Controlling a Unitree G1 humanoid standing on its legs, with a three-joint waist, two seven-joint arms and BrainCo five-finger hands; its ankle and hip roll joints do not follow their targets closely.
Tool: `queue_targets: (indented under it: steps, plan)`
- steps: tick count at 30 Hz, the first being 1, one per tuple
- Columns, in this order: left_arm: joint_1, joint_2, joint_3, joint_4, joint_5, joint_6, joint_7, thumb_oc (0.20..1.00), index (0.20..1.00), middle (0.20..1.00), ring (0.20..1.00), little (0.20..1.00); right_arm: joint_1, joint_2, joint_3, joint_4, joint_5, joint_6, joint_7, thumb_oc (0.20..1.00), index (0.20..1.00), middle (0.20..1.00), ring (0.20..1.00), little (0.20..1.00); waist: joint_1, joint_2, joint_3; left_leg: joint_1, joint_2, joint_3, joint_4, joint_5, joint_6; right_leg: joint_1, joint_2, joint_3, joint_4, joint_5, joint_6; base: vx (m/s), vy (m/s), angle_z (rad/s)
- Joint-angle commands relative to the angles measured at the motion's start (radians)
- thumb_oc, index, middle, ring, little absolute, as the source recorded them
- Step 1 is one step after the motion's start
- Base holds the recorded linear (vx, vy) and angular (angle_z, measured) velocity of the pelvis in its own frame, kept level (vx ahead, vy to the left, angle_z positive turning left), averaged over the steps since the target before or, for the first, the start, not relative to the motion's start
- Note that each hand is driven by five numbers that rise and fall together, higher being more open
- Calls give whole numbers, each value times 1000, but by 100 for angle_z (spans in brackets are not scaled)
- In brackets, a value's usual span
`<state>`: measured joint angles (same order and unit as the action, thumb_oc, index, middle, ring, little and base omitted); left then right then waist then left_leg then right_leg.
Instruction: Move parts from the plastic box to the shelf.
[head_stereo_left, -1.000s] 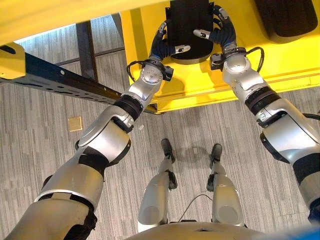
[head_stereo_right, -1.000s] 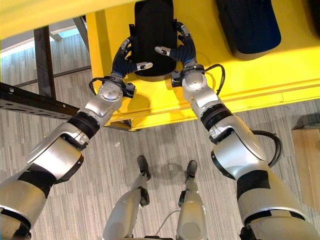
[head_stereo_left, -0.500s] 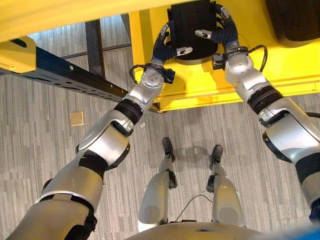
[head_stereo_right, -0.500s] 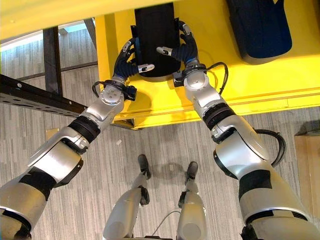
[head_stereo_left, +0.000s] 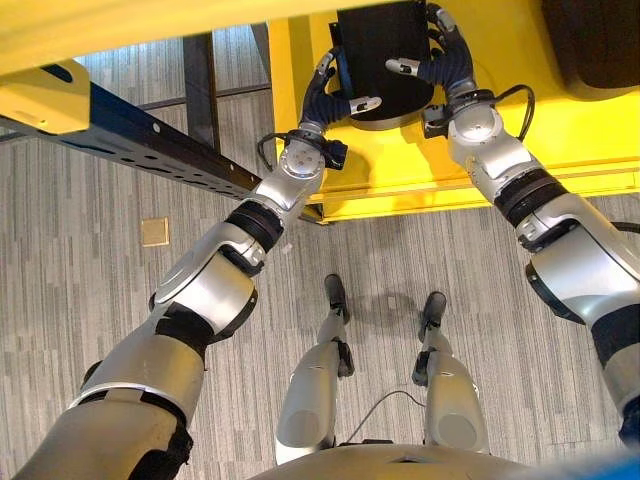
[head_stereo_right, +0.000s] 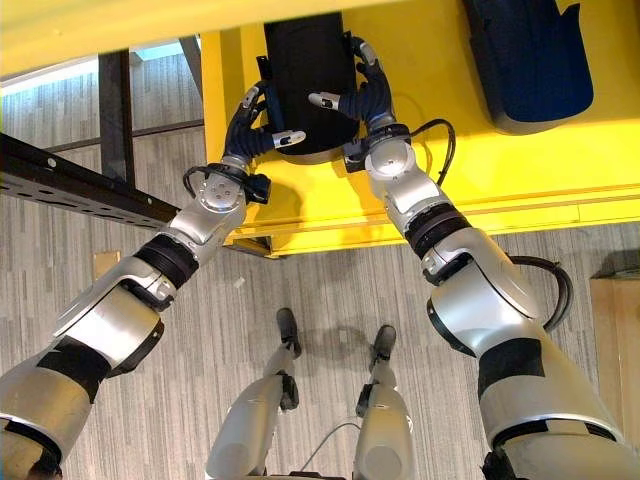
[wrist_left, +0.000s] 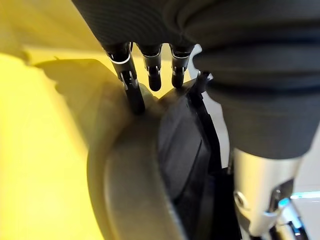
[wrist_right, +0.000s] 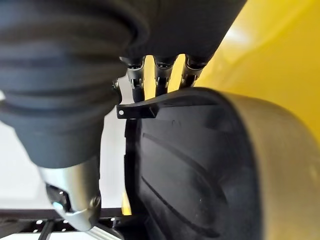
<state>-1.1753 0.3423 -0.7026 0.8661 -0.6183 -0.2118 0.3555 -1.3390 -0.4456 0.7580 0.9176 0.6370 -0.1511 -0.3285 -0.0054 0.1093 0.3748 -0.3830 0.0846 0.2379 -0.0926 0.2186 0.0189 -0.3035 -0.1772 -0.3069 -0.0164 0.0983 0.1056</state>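
A black moulded part (head_stereo_left: 380, 50) with a rounded near end sits over the yellow shelf (head_stereo_left: 400, 165), held from both sides. My left hand (head_stereo_left: 325, 92) grips its left edge, thumb across the front. On the right edge my right hand (head_stereo_left: 445, 62) does the same. In the left wrist view the fingers (wrist_left: 150, 75) reach along the part's outside. The right wrist view shows its fingers (wrist_right: 160, 75) behind the edge of the ribbed black part (wrist_right: 195, 165).
A second dark part (head_stereo_right: 530, 55) lies on the shelf to the right. A black perforated beam (head_stereo_left: 150, 140) with a yellow bracket (head_stereo_left: 40, 100) runs at the left, behind it a dark post (head_stereo_left: 200, 80). A tan square (head_stereo_left: 154, 232) lies on the floor.
The whole picture has shifted, so the camera moved. Both hands keep their hold on the black part, which now sits slightly nearer the shelf's left edge.
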Motion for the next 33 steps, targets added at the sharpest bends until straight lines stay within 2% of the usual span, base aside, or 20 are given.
queue_targets:
  steps: [1, 6, 10, 19, 27, 33]
  plan:
    - [-107, 12, -5, -8, -5, -66, -12, 1000, 1000, 1000, 1000, 1000, -199, 53, 23, -40, -71, -45, 4, 1000, 1000, 1000, 1000, 1000, 34, -67, 4, 108, 35, 56, 6, -31, -93, 35, -30, 60, 136, -47, 31, 0, 0, 0]
    - [-86, 47, 12, -58, -49, -92, -21, 1000, 1000, 1000, 1000, 1000, -201, 27, 14, -88, -89, -46, -3, 1000, 1000, 1000, 1000, 1000, 36, -71, -10, 126, 33, 51, 5, -37, -93, 53, -32, 58, 134, -49, 33, -2, -1, 1]
    - [-31, 128, 44, -171, -29, -111, -16, 1000, 1000, 1000, 1000, 1000, -182, -35, -12, -161, -130, -46, -13, 1000, 1000, 1000, 1000, 1000, 42, -75, -25, 146, 31, 44, 5, -41, -93, 75, -30, 52, 135, -57, 30, -5, -4, 3]
    - [15, 257, 103, -291, 17, -136, 4, 1000, 1000, 1000, 1000, 1000, -103, -124, -68, -264, -144, -57, -8, 1000, 1000, 1000, 1000, 1000, 42, -77, -40, 168, 29, 42, 5, -48, -91, 92, -31, 49, 142, -64, 31, 0, 0, 0]
    - [170, 387, 207, -444, 94, -140, 10, 1000, 1000, 1000, 1000, 1000, 75, -201, -183, -477, -164, -85, 5, 1000, 1000, 1000, 1000, 1000, 35, -78, -55, 191, 27, 49, 5, -55, -87, 109, -31, 56, 140, -64, 31, -6, 5, -4]
    - [348, 425, 306, -596, 175, -135, -9, 1000, 1000, 1000, 1000, 1000, 327, -210, -322, -705, -174, -112, 51, 1000, 1000, 1000, 1000, 1000, 18, -84, -76, 215, 30, 56, 5, -61, -92, 136, -29, 51, 127, -62, 32, -6, -12, -6]
